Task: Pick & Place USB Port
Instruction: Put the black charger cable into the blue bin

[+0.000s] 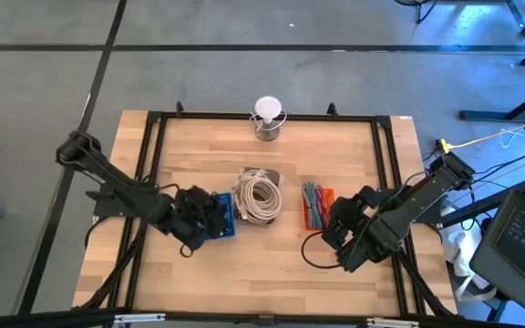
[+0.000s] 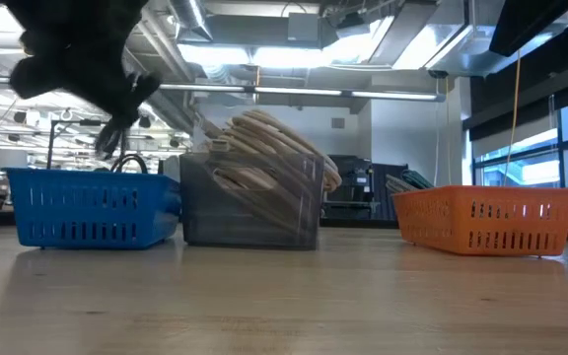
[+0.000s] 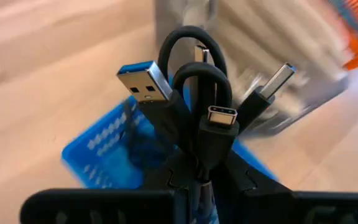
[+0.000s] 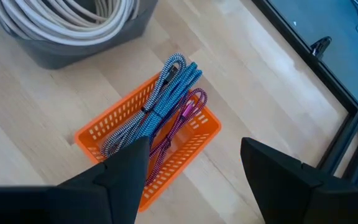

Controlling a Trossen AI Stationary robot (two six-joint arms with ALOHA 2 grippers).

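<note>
Worktop: pale wood, filling the middle of the overhead frame.
Grey bin: centre, packed with coiled cream cable.
Orange basket: right of centre, blue and pink braided cords inside.
Blue basket: left of centre, touching the grey bin.
Left gripper: above the blue basket, clamped on black USB cables, plugs sticking up.
Right gripper: just lower right of the orange basket, fingers spread wide, holding nothing.

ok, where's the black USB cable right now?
The looped black USB cable is clamped in the left pincer, held over the blue plastic basket at table left, beside the grey bin of coiled beige cable.
</note>
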